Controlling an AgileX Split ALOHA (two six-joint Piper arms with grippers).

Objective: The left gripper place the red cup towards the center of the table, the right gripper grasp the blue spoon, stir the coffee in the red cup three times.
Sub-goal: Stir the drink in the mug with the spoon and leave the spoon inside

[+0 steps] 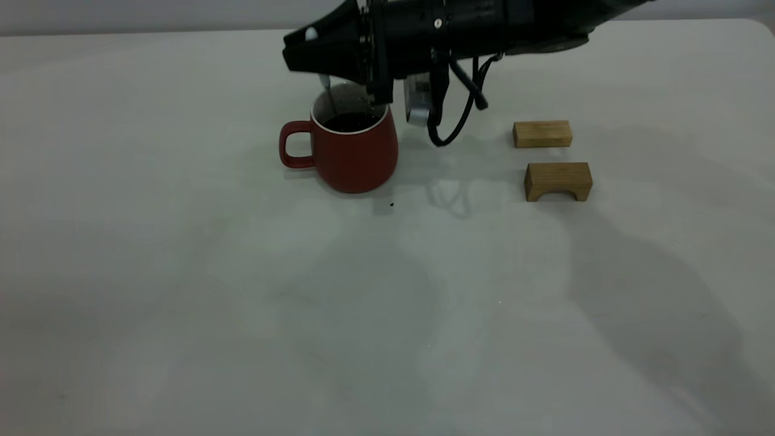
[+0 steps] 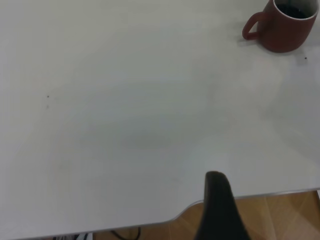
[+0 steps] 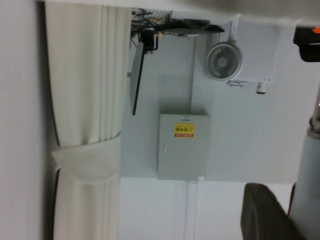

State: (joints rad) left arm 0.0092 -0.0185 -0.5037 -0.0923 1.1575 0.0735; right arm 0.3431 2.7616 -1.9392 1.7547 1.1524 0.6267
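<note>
We are reaching our right gripper [image 1: 315, 51] in over the cup [image 1: 354, 151], the arm lying nearly level just above the rim. The fingers are pinching the spoon [image 1: 327, 97] near its pale handle end, closed down on it, and the grey stem is hanging from them down into the cup, its bowl dipping into the coffee [image 1: 350, 122]. So the cup is sitting directly under the fingertips, upright on the table [image 1: 181, 272], its handle pointing away from the arm. Two wooden blocks [image 1: 542, 134] are lying well off to the cup's right, under the arm's reach (one plain, one with an arch cut in it).

Our left gripper [image 2: 220, 207] is hanging back well away from the cup, over the table edge; only one dark finger [image 2: 218, 200] is showing in its wrist view, so we cannot tell how wide it is standing. It is holding nothing we can see.
</note>
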